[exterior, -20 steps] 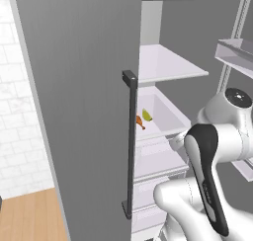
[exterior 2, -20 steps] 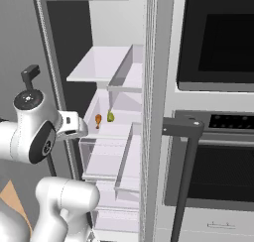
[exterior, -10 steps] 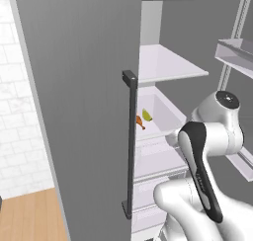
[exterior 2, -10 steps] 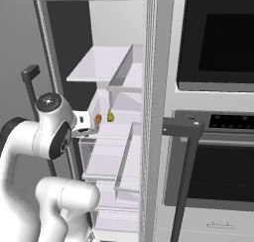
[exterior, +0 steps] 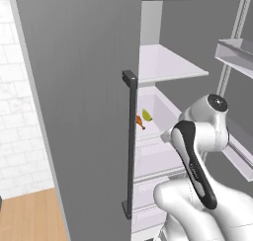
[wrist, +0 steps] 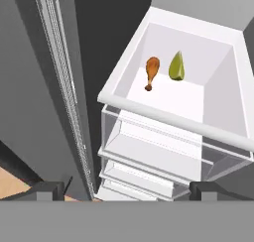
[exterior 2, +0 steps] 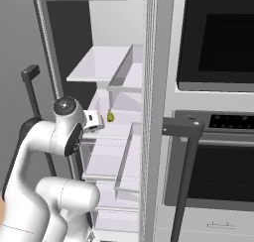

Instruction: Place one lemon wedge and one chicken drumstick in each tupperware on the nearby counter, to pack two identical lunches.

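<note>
Standing open at the left of the left base view is the grey fridge door (exterior: 79, 101), its dark bar handle (exterior: 130, 146) running down its edge, with a strip of wooden floor (exterior: 29, 218) showing below it. Just right of the handle, a chicken drumstick (exterior: 140, 121) and a lemon wedge (exterior: 147, 115) are lying side by side in a white fridge drawer (exterior: 165, 109), under a pale glass shelf (exterior: 168, 62). The white arm (exterior: 197, 136) is rising from the lower right and reaching toward that drawer.

In the right base view the arm's wrist (exterior 2: 92, 121) is sitting just left of the lemon wedge (exterior 2: 110, 117), with the oven (exterior 2: 218, 137) and the right fridge door's dark handle (exterior 2: 181, 176) further right.

In the hand view the drumstick (wrist: 152, 71) is lying left of the wedge (wrist: 176, 66), close but apart, on the drawer's white floor (wrist: 173, 97). The gripper (wrist: 126, 189) is hanging above and short of the drawer, its two dark tips spread wide and holding nothing.
</note>
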Controlling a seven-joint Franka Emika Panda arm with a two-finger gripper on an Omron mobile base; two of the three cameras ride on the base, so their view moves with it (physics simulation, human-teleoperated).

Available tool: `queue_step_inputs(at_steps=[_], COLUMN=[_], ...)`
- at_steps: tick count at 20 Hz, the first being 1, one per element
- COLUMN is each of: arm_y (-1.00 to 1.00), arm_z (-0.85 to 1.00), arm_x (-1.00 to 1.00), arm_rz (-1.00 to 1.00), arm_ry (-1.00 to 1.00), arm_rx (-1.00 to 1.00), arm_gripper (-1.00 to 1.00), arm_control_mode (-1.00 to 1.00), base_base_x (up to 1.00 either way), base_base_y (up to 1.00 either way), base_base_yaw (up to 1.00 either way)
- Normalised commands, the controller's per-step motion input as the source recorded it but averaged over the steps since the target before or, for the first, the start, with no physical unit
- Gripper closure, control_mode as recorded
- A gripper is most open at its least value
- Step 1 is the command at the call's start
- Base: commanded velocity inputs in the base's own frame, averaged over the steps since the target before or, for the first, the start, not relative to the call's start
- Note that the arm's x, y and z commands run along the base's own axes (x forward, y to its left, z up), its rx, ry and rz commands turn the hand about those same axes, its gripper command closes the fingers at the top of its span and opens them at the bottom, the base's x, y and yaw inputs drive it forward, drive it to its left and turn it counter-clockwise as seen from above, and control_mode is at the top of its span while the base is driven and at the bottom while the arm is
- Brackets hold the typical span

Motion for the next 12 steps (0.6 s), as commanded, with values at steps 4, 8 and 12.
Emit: queue_step_inputs(at_steps=[4,8,12], arm_y=[0.00,0.02,0.00], arm_z=[-0.11,-0.13,-0.21], arm_x=[0.58,0.62,0.59], arm_rz=[0.03,0.01,0.01], arm_ry=[0.00,0.00,0.00], arm_rx=[0.04,0.03,0.01], arm_gripper=[-1.00,-1.00,-1.00], arm_control_mode=[-1.00,-1.00,-1.00], base_base_x=[0.00,0.00,0.00], base_base_y=[0.00,0.00,0.00], base_base_yaw=[0.00,0.00,0.00])
